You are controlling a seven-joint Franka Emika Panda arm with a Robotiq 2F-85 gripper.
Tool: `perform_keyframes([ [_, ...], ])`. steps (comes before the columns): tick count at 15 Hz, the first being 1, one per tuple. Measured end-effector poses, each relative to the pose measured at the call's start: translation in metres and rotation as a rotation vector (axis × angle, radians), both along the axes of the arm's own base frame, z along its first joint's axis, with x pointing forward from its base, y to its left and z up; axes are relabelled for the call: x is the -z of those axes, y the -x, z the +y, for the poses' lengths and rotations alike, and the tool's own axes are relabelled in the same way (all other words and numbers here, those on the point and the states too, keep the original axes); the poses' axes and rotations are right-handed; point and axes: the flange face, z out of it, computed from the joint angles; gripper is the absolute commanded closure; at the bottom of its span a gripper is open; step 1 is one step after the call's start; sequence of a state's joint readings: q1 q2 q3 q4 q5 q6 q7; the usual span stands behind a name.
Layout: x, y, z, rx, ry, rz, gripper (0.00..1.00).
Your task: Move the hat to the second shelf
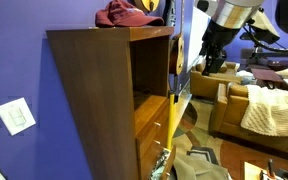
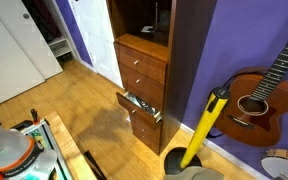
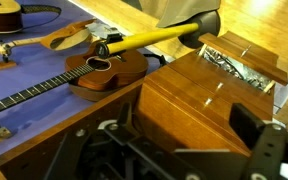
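The maroon hat lies on the dark flat top of the tall bookcase, brim toward the front edge. Below it is an open compartment, floored by the lighter honey-brown shelf; the shelf also shows in an exterior view and small items rest on it. My gripper hangs in the air in front of the bookcase, below the hat's level and well apart from it. In the wrist view the gripper is open and empty, with the bookcase's wooden drawer fronts between its fingers. The hat is not in the wrist view.
Drawers fill the bookcase below the shelf, and one low drawer stands pulled open with small items inside. A yellow post stands by, and a guitar hangs on, the purple wall beside it. A sofa stands behind the arm.
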State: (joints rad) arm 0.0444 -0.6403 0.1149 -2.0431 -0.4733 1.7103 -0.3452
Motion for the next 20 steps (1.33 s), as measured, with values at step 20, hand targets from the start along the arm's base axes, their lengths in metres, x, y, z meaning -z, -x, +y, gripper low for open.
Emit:
perform_keyframes([
  [20, -0.07, -0.016, 0.047, -0.302, 0.356, -0.34, 0.0],
])
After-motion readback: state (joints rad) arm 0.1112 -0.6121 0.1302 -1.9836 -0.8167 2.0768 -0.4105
